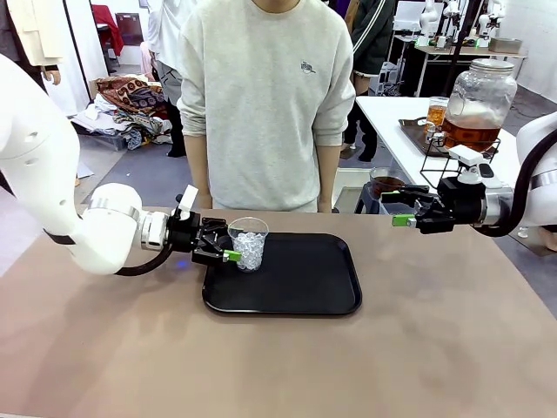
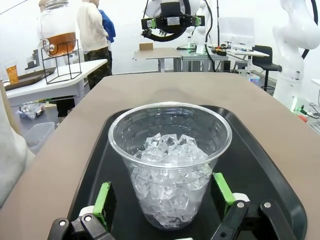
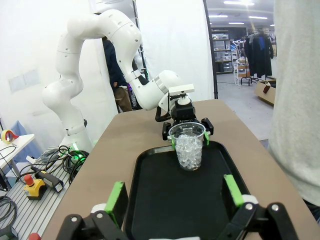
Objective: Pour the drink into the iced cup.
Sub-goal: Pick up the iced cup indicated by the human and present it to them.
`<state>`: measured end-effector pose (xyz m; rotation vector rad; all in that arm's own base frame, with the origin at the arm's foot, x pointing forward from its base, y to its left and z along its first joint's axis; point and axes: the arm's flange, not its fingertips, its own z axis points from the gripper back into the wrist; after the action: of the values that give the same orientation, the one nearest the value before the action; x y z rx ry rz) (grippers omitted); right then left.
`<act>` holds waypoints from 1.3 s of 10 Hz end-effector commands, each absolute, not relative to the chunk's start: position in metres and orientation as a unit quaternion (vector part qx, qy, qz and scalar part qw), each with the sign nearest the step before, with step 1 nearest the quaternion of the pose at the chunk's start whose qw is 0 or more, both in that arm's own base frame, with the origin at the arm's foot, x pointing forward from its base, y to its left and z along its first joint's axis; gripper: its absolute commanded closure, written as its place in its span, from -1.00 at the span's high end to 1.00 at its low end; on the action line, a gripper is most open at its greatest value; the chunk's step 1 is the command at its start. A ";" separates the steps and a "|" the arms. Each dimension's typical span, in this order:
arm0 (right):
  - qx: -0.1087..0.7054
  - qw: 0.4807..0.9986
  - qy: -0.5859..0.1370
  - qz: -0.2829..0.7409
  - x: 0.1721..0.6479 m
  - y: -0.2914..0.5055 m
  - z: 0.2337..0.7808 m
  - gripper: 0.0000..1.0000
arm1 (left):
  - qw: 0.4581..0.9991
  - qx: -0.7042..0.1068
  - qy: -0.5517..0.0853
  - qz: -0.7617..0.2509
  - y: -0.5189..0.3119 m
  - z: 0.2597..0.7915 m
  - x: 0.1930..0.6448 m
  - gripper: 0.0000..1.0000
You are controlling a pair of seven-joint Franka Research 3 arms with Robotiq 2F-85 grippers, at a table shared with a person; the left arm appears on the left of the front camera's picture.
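black tray (image 1: 300, 292) flat on brown table (image 1: 435, 348), person in grey sweatshirt (image 1: 265, 96) standing at far edge, white side table (image 1: 392, 146) behind right, clothes pile (image 1: 130, 104) on floor far left, yellow e-stop box (image 3: 31, 182), cables (image 3: 60, 152) on ribbed metal platform beside table

Brown counter (image 1: 261, 366) up front. Grey floor (image 1: 130, 178) behind, w/ heap of fabrics (image 1: 122, 100). White side table (image 1: 387, 117) far right. White curtain (image 3: 170, 45), ceiling strip lights (image 3: 235, 16). Clothes rack (image 3: 260, 47) & cardboard box (image 3: 264, 91) further back. Black office chair (image 2: 262, 55) nr desks (image 2: 160, 52).
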<state>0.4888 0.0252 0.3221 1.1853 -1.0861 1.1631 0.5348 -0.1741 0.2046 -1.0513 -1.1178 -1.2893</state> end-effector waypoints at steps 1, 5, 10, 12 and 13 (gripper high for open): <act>0.499 0.546 -0.458 0.493 0.490 0.027 0.325 1.00 | 0.540 -0.442 -0.476 -0.535 -0.184 0.203 0.540 1.00; 0.499 0.546 -0.458 0.493 0.490 0.027 0.325 1.00 | 0.544 -0.453 -0.472 -0.525 -0.194 0.206 0.544 1.00; 0.499 0.546 -0.458 0.493 0.490 0.027 0.325 1.00 | 0.548 -0.475 -0.462 -0.511 -0.209 0.206 0.545 1.00; 0.499 0.546 -0.458 0.493 0.490 0.027 0.325 1.00 | 0.546 -0.484 -0.457 -0.510 -0.214 0.205 0.540 1.00; 0.499 0.546 -0.458 0.493 0.490 0.027 0.325 1.00 | 0.547 -0.480 -0.459 -0.509 -0.216 0.205 0.538 1.00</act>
<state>0.4888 0.0252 0.3221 1.1853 -1.0861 1.1631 0.5380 -0.2109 0.2056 -1.1414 -1.0660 -1.2446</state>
